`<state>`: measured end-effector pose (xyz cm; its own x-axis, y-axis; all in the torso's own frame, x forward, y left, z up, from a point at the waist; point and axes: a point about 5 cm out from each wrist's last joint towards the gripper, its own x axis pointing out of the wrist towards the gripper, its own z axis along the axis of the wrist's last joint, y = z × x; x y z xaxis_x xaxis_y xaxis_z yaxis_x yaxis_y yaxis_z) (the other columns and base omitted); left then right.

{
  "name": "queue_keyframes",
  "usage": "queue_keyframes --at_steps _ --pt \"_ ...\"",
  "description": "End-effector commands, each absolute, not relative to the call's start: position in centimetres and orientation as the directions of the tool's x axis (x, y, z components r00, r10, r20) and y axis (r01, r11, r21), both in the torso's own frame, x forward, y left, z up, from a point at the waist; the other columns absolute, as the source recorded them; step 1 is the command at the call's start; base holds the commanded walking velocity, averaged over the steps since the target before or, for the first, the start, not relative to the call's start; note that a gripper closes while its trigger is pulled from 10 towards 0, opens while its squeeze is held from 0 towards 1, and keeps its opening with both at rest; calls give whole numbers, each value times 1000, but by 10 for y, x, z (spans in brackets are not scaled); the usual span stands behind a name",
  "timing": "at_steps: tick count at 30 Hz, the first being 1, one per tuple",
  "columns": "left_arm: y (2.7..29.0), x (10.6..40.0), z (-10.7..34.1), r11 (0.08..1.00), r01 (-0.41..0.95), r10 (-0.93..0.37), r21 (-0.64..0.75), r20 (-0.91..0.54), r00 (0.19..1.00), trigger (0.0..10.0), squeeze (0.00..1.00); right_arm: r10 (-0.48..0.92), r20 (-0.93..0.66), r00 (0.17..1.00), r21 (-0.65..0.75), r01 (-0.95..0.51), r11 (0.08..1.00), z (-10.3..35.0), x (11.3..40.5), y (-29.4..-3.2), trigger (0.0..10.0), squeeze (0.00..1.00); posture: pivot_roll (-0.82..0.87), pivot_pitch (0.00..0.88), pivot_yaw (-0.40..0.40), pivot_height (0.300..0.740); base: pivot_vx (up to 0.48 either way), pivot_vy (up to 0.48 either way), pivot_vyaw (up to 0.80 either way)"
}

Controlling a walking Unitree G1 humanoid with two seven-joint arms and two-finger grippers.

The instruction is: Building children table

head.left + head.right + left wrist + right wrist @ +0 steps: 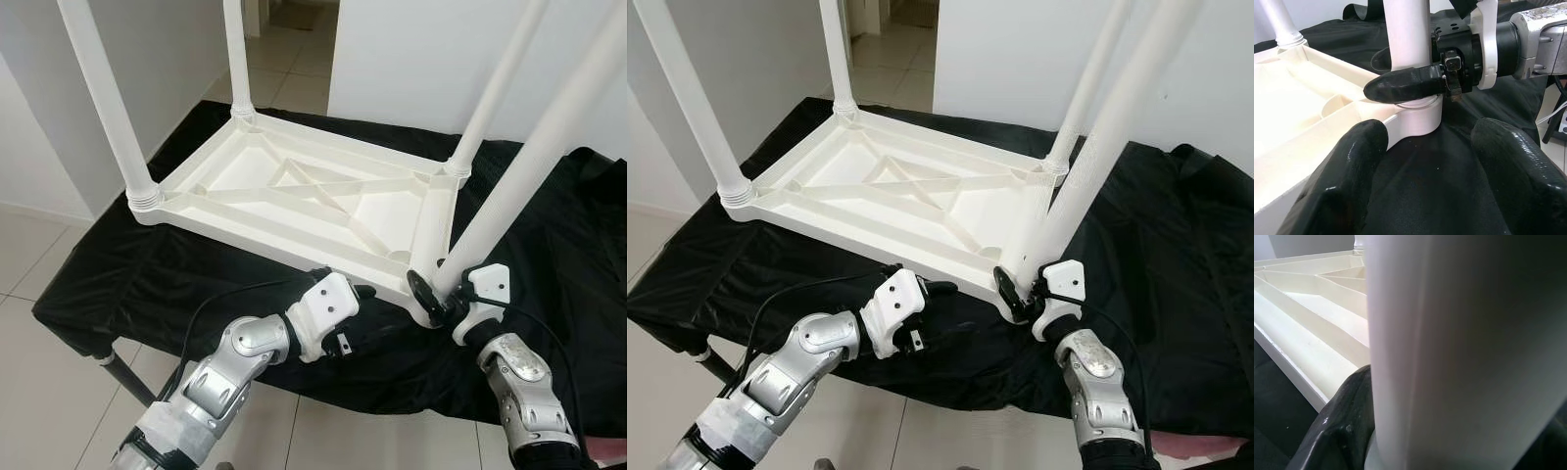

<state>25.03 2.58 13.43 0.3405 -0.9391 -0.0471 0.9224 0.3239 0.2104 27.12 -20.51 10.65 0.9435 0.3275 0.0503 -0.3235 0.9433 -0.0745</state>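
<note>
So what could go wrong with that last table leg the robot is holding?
1. The right gripper is clamped low on the near leg, which stands straight in its socket. It might still jam or pop out.
2. The upside-down tabletop lies on a loose black cloth, so pushing could slide it.
3. The left gripper sits open beside the corner, not bracing the tabletop.

We see the upturned table top (323, 211) as smooth white plastic with a soft sheen, and the leg (534, 147) clasped between the right gripper (438, 294) fingers is the same plastic. Beneath both grippers lies black cloth (147, 274), faintly shiny and creased. The left gripper (1425, 166) fingers look glossy black, rubbery. Our forearms are brushed silver metal with white plastic wrist shells.
</note>
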Motion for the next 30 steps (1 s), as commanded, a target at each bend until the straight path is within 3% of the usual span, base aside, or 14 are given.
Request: queue_keyframes --at_steps 1,2,3,4,11,19,26,30 --pt "23 245 132 248 944 -961 217 -65 268 10000 0 314 54 948 -6 -314 949 104 270 -202 157 0 -76 0 -30 740 0 0 0" --pt "23 245 132 248 944 -961 217 -65 268 10000 0 314 54 948 -6 -314 949 104 270 -202 157 0 -76 0 -30 740 0 0 0" --pt "23 245 132 247 945 -962 216 -65 266 10000 0 295 59 954 18 -296 955 104 269 -200 4157 0 -78 0 -30 740 0 0 0" --pt "22 245 132 247 944 -962 217 -65 266 10000 0 276 65 959 42 -279 959 104 269 -199 10000 0 -79 0 -30 740 0 0 0" --pt "24 248 133 252 942 -960 220 -64 272 10000 0 185 77 980 69 -191 979 107 267 -196 10000 0 -80 0 -32 740 0 0 0" --pt "24 248 134 257 940 -959 225 -62 277 10000 0 -65 61 996 103 59 993 109 265 -186 10000 0 -74 0 -38 740 0 0 0" --pt "24 250 135 273 935 -955 229 -55 292 10000 0 -319 18 948 117 315 942 105 262 -171 10000 0 -54 0 -50 740 0 0 0" --pt "25 251 137 287 930 -951 229 -50 306 10000 0 -311 13 950 126 307 943 106 265 -158 10000 0 -48 0 -51 740 0 0 0"
